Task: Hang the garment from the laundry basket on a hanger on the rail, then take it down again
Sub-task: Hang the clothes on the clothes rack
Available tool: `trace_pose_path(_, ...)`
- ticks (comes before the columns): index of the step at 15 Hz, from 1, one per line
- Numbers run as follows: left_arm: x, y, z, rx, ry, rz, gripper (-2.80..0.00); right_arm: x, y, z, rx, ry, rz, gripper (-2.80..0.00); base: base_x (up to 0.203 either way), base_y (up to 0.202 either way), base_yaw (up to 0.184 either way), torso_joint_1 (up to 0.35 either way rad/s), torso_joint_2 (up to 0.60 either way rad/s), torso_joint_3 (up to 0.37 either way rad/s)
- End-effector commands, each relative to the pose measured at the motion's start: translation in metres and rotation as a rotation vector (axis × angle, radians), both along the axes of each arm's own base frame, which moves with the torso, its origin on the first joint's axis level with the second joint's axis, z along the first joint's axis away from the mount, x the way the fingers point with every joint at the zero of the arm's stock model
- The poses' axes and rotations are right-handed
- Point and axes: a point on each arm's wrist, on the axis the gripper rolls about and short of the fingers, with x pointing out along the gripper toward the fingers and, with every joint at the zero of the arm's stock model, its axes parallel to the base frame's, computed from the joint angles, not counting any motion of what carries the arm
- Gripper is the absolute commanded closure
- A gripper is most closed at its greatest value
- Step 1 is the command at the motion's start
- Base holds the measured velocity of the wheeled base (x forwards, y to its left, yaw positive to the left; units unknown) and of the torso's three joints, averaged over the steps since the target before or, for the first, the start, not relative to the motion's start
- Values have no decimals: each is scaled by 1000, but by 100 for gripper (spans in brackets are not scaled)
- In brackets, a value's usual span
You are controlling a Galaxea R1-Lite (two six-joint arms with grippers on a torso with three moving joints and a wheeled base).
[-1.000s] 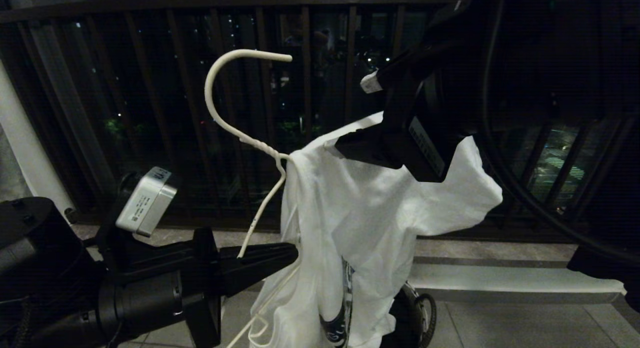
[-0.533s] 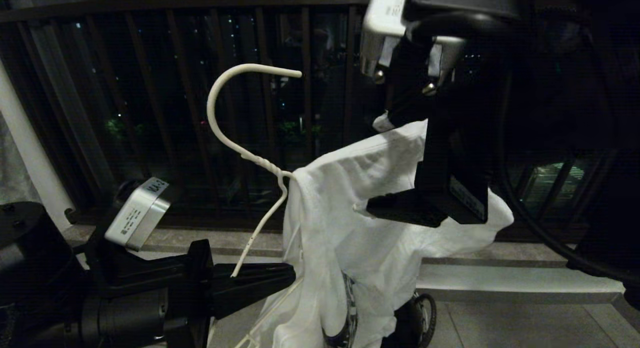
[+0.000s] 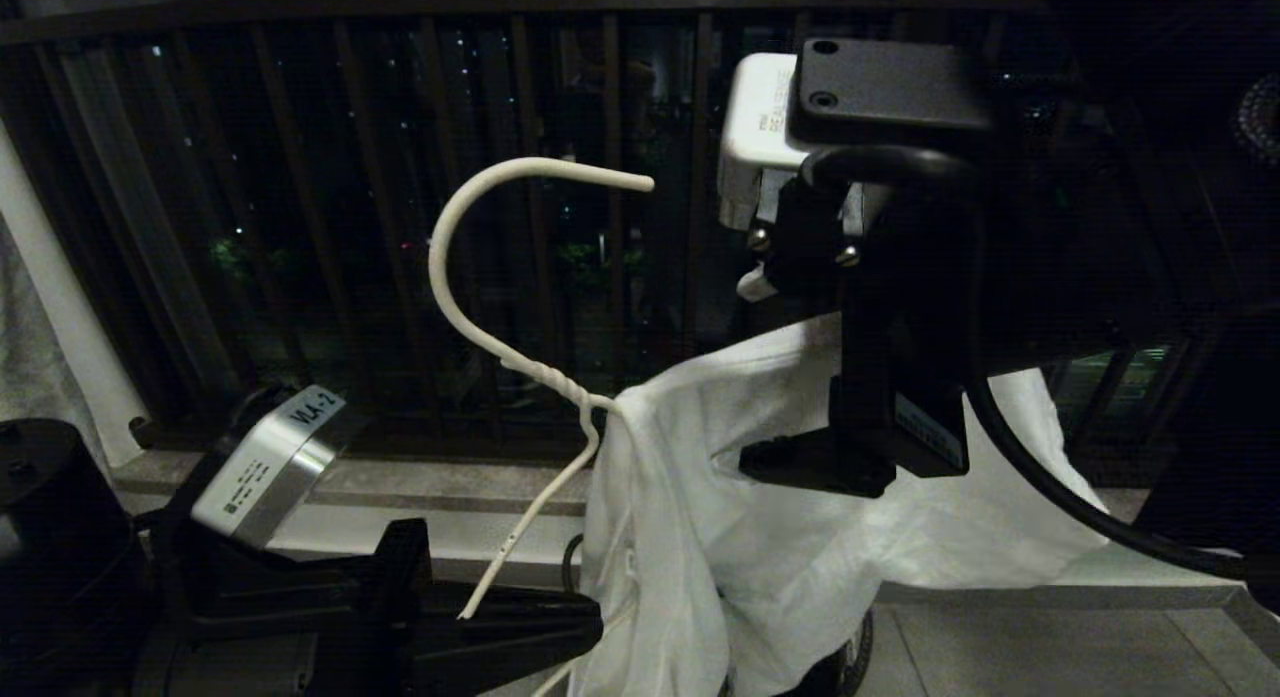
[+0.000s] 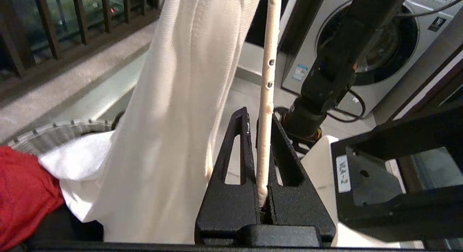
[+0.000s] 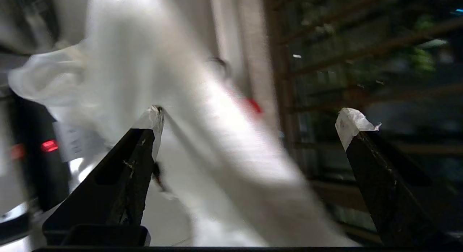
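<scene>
In the head view, the left gripper [image 3: 520,622] sits low at the left and clamps one sloping arm of the cream-white hanger [image 3: 470,297], whose hook curves up in front of the dark barred window railing [image 3: 300,177]. The white garment [image 3: 780,547] is draped from the hanger's twisted neck and hangs down and out to the right, above the tiled floor [image 3: 1000,647]. The right gripper [image 3: 810,462] reaches in from the upper right and sits against the upper part of the cloth.

In the left wrist view, the two black fingers [image 4: 231,187] are pressed together on the hanger's thin wire [image 4: 267,100], which stands up between them. The garment [image 4: 173,118] hangs just beside the wire. Below it shows the pale perforated rim of the laundry basket [image 4: 54,132], with a red cloth [image 4: 21,194] beside it. A washing machine [image 4: 390,56] stands behind.

In the right wrist view, the right gripper [image 5: 249,118] has its taped fingertips [image 5: 349,123] spread wide apart and grips nothing. The blurred garment [image 5: 217,143] runs across between them, touching the one fingertip.
</scene>
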Motion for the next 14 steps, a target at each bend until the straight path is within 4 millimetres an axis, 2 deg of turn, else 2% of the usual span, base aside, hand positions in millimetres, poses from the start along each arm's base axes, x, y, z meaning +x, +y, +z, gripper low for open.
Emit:
trace_pose_path(1,-1,1,4,-13,-17,-1,0,-1,1,-5,-4,37,43,-280,0,0,0,0,0,0)
trace_pose_path(6,-4,3,12,-37,-57,1,0,7,-2,-7,31,84,79,-280,0,0,0,0,0,0)
trace_pose_path(7,-2,2,14,-38,-60,4,0,7,-2,-6,33,84,76,0,0,0,0,0,0,0)
trace_pose_path(14,0,1,11,-26,-71,19,0,7,-3,-4,49,86,67,0,0,0,0,0,0,0)
